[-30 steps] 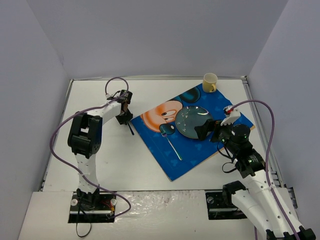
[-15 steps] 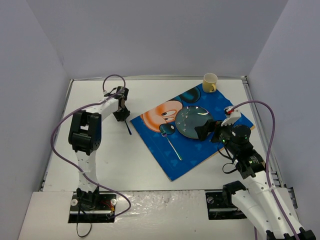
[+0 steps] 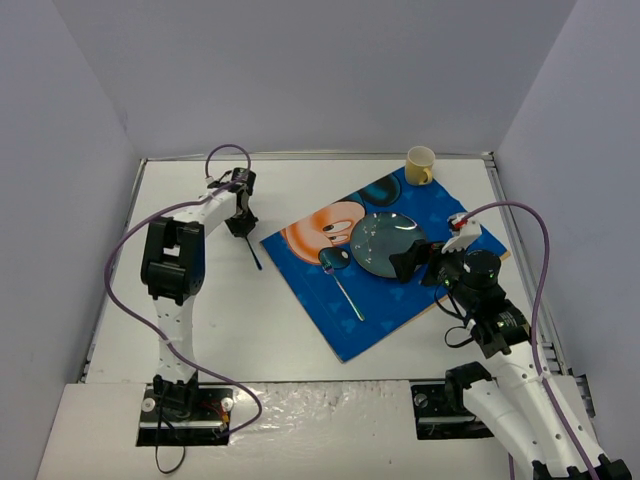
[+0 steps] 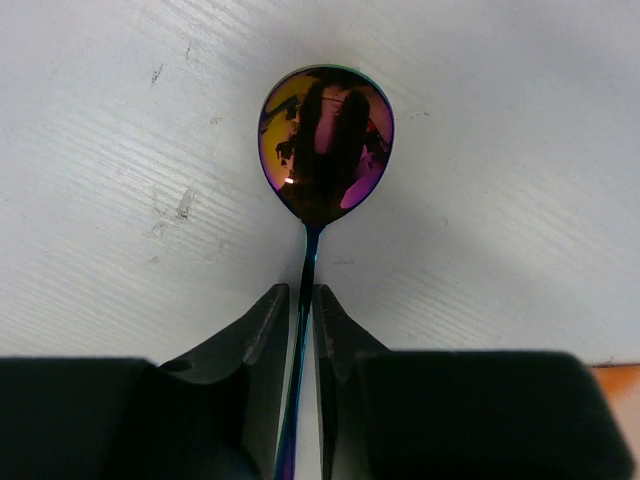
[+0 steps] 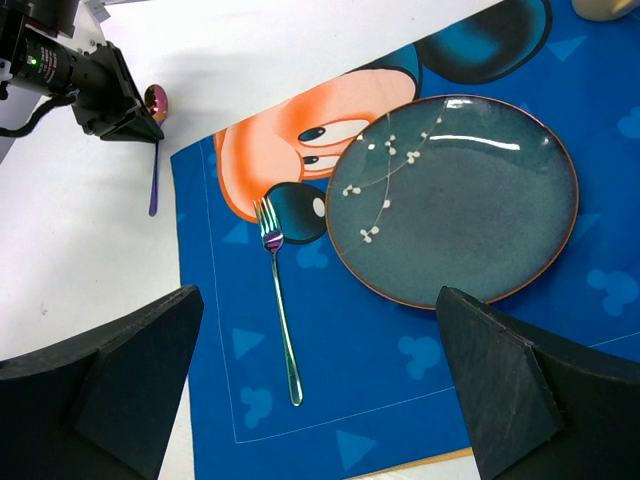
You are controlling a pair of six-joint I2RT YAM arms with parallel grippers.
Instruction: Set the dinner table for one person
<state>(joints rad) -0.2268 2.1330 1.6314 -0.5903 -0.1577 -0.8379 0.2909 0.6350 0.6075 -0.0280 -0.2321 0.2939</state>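
Observation:
An iridescent spoon [image 4: 325, 145] lies on the white dinner table [image 4: 500, 150], left of the blue placemat [image 3: 330, 320]. My left gripper [image 4: 300, 292] is low over it, jaws pressed close on the thin handle just below the bowl. In the top view the handle of the spoon [image 3: 256, 256] sticks out toward me from the left gripper [image 3: 240, 225]. My right gripper [image 5: 318, 300] hangs wide open and holds nothing, above the placemat [image 5: 400, 400], near the fork [image 5: 280, 300] and the dark teal plate [image 5: 455, 200].
A yellow cup [image 3: 421, 165] stands at the placemat's far corner. The fork [image 3: 343, 285] lies left of the plate [image 3: 385, 243] on the mat. Grey walls close in the table [image 3: 200, 300] on three sides.
My left gripper has shifted a little left and away from me over the spoon, and its jaws have narrowed onto the handle. The right arm has hardly moved.

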